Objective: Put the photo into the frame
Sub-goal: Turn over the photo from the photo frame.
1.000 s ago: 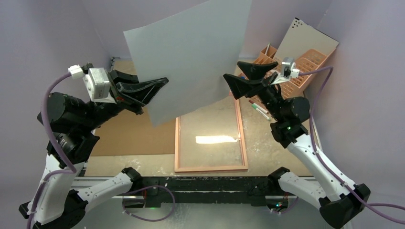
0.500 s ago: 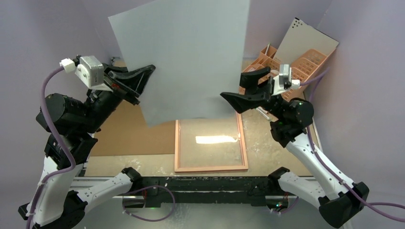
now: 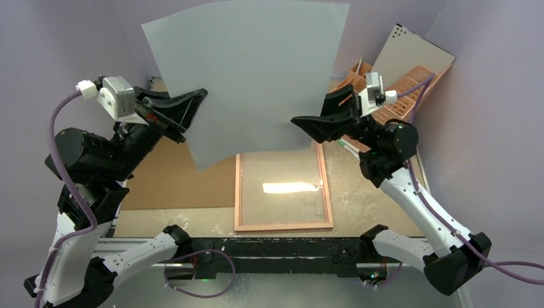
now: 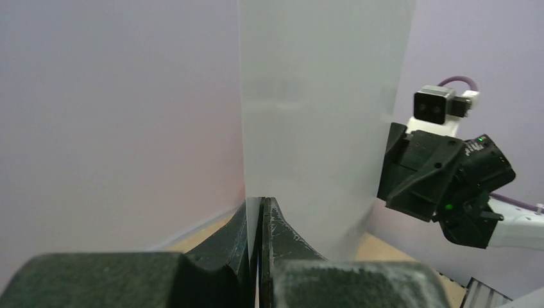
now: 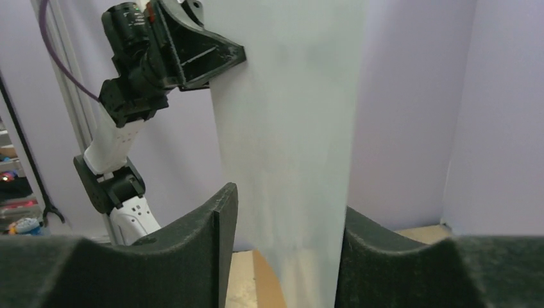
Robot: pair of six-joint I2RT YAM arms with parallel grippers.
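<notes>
Photo (image 3: 250, 77) up in the air above and beyond the far end of the frame (image 3: 238, 192), standing nearly upright, plain white back toward the overhead camera. Frame flat on the table, pale wood side up, not yet holding the photo. Brown board (image 3: 167, 183) flat on the table just left of the frame.

Left gripper (image 3: 200, 97), above and left of the frame, pinched fully shut on the photo's left edge, low on that edge. Right gripper (image 3: 311, 110), above the frame's far right corner, jaws partly apart and astride the photo's right edge, with the sheet between them and a gap showing beside it in the wrist view. No firm clamp there yet, by the look of it.

Looks thin, light and floppy, with a slight bow across the width. Likely to sag in the middle once tipped flat, and to crease if twisted or pulled unevenly. Glossy face probably slippery and easily marked, so best pinched only at the margins, on opposite edges at matching height, kept gently taut. Probably a close fit inside the frame, so square the corners over the opening before lowering.
</notes>
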